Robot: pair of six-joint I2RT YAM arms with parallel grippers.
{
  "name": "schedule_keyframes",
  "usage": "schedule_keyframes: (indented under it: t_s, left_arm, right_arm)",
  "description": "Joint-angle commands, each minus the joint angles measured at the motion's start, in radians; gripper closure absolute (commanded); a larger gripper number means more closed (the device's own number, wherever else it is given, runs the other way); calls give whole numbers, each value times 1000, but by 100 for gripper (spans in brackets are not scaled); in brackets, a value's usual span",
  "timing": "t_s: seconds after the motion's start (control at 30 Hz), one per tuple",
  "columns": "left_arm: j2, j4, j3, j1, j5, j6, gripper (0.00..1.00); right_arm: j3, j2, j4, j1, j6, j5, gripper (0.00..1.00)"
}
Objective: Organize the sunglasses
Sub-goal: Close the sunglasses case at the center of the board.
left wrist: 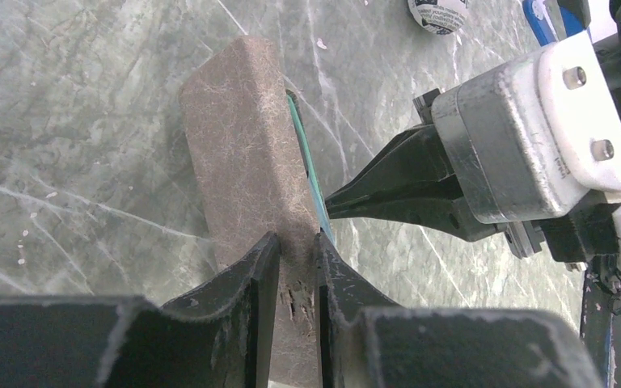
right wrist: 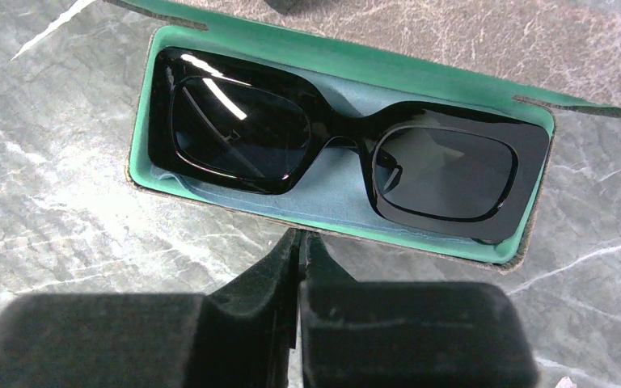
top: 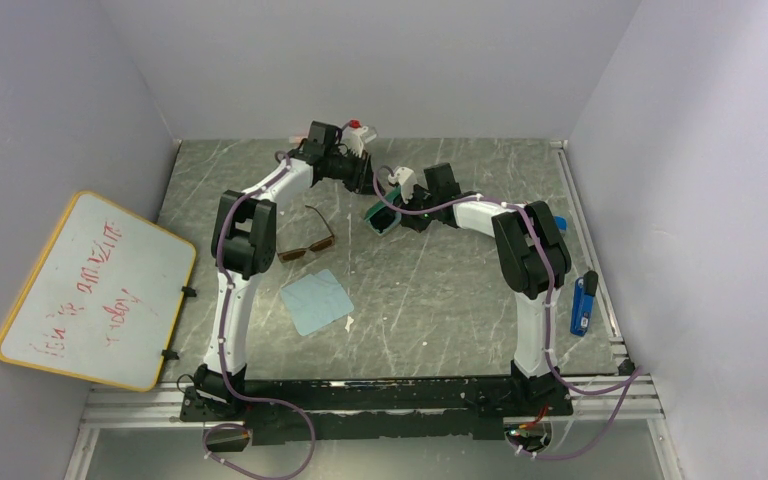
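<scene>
Pinching the brown lid [left wrist: 242, 137], left fingers [left wrist: 268, 265] nearly closed on it; black sunglasses [right wrist: 348, 131] lie along the open case [right wrist: 348, 71], crosswise just ahead of the right fingers [right wrist: 299, 252], shut and empty.

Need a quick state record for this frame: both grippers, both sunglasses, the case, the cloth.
left gripper: closed on the brown lid of the case
right gripper: shut, empty, tips at the case's near rim
black sunglasses: lying inside the open green-lined case
thin-frame sunglasses: on the table, left of the case, uncased
blue cloth: flat on the table, nearer the arm bases than the thin pair
status: one pair cased, lid not yet shut; one pair to go
</scene>
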Motion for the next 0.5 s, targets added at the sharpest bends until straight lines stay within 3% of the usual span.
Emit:
schedule_keyframes:
  t_s: [0.0,0.47]
  left_arm:
    - [22,-72,-59,-52,-29,53,75]
    - [22,-70,-114,-71,-49,65,76]
  right_arm:
    - [38,11,11,6,1,-16,95]
    - [38,-8,12,8,2,-21,95]
